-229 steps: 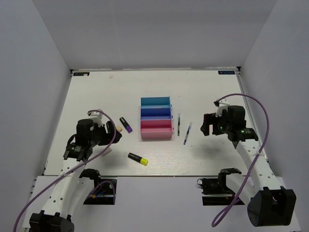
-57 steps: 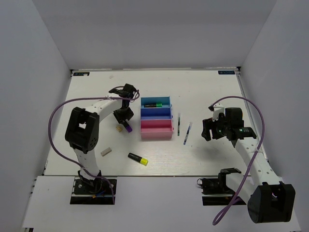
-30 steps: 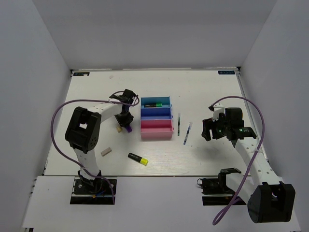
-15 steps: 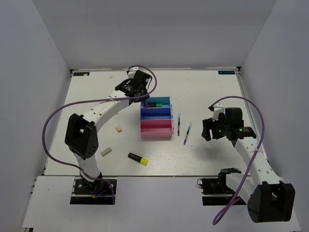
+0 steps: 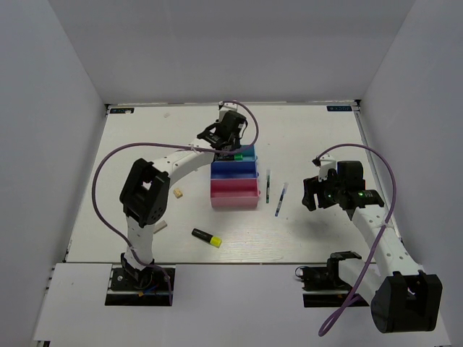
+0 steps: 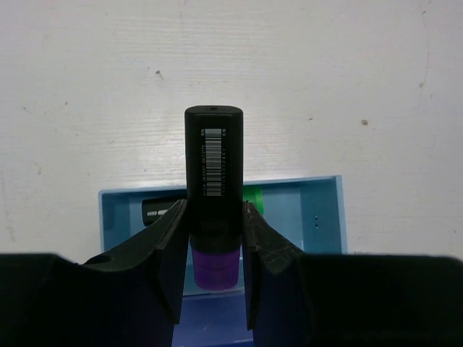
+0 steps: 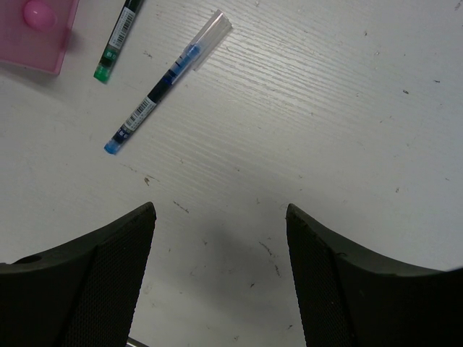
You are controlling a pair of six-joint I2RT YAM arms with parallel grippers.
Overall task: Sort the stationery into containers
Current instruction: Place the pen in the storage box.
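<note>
My left gripper (image 5: 226,142) hangs over the teal-blue bin (image 5: 249,150), shut on a purple-ended black highlighter (image 6: 213,166) that points out past the fingertips. In the left wrist view the teal-blue bin (image 6: 325,213) lies below with a green-ended highlighter (image 6: 252,196) in it. The darker blue bin (image 5: 235,168) and pink bin (image 5: 235,189) follow in the row. A yellow-ended highlighter (image 5: 206,237) and two beige erasers (image 5: 177,192) (image 5: 160,225) lie left of the bins. Two pens (image 5: 268,186) (image 5: 281,199) lie to their right. My right gripper (image 5: 311,191) is open over bare table near the blue pen (image 7: 163,85).
The right wrist view catches the pink bin's corner (image 7: 36,36) and the green-tipped pen (image 7: 119,40) at top left. White walls enclose the table on three sides. The left arm's purple cable (image 5: 108,173) loops over the table's left part.
The left gripper has lifted the purple highlighter from the table left of the bins and carried it up and right over the teal-blue bin. The right arm has dipped and turned slightly.
</note>
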